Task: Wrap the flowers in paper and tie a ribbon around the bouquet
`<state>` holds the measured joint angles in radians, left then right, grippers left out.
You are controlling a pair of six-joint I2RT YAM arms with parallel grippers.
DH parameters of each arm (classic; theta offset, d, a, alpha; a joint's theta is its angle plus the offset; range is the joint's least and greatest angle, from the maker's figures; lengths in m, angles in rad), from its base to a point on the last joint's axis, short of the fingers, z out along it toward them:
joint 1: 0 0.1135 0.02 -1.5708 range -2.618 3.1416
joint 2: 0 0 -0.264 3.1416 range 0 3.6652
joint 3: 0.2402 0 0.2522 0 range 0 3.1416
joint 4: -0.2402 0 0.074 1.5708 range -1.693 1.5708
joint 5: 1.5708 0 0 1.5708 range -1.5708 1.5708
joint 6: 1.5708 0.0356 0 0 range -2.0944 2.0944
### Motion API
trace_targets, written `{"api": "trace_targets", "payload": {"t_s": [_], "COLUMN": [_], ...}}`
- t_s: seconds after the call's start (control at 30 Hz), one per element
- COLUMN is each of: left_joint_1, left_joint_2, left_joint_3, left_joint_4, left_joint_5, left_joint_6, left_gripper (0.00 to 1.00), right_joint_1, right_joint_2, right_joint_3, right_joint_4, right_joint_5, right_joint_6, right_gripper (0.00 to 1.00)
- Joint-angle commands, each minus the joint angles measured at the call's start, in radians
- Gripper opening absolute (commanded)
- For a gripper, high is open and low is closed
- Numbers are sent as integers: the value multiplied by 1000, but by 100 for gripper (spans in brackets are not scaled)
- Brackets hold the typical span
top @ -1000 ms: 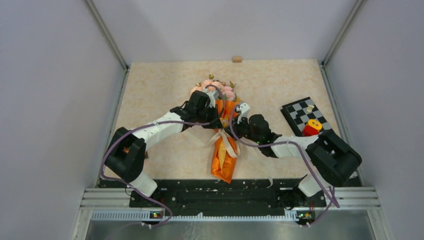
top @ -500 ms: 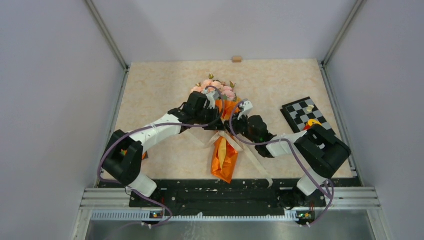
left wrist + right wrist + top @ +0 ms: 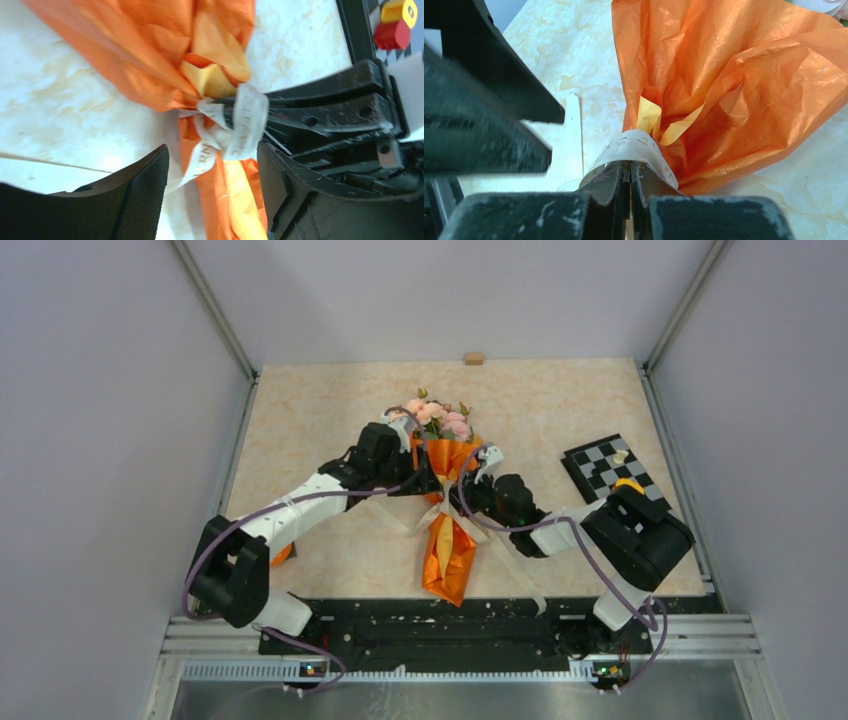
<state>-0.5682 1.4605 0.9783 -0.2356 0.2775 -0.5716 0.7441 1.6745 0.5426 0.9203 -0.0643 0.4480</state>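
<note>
The bouquet lies along the table, its pink flowers pointing away from me and the orange paper narrowing toward me. A cream ribbon is wound round the paper's waist, and one tail trails to the lower right. My left gripper stands open beside the waist. In the left wrist view its fingers straddle the paper and ribbon without touching them. My right gripper is shut, and a loop of ribbon is draped over its tips against the paper.
A black-and-white checkered board sits at the right with a small pale piece on it. A red-and-yellow object on that board is half hidden by my right arm. A small wooden block rests at the far edge.
My left gripper has opened and moved only slightly. The right arm has shifted left, and a ribbon tail now lies out toward the lower right.
</note>
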Motion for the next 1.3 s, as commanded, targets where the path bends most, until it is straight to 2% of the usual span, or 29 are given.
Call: {"api": "trace_targets", "payload": {"t_s": [0.0,0.13,0.33,0.4,0.53,0.87,1.1,1.27], "left_joint_1": [66,83,82,83,82,85,99,106], "left_joint_2": [-15,36,71,80,119,145,150,156], "left_joint_3": [-33,-24,-48,-53,-42,-76,-157,-191], "left_joint_4": [27,79,181,194,207,283,483,594], "left_joint_5": [-36,86,213,216,236,264,393,453], "left_joint_6": [-62,-66,-57,-52,-54,-84,-151,-198], "left_gripper": [66,60,59,58,48,45,44,31], "right_joint_1": [14,14,14,14,14,12,11,6], "right_joint_2": [-3,-6,1,2,8,14,25,44], "right_joint_3": [-7,-8,-1,0,4,-10,-26,-41], "right_joint_4": [63,64,58,62,87,152,240,321], "right_joint_5": [-19,-16,-16,-20,-46,-66,-118,-127], "right_joint_6": [14,20,51,64,94,175,254,310], "right_gripper": [0,0,0,0,0,0,0,0]}}
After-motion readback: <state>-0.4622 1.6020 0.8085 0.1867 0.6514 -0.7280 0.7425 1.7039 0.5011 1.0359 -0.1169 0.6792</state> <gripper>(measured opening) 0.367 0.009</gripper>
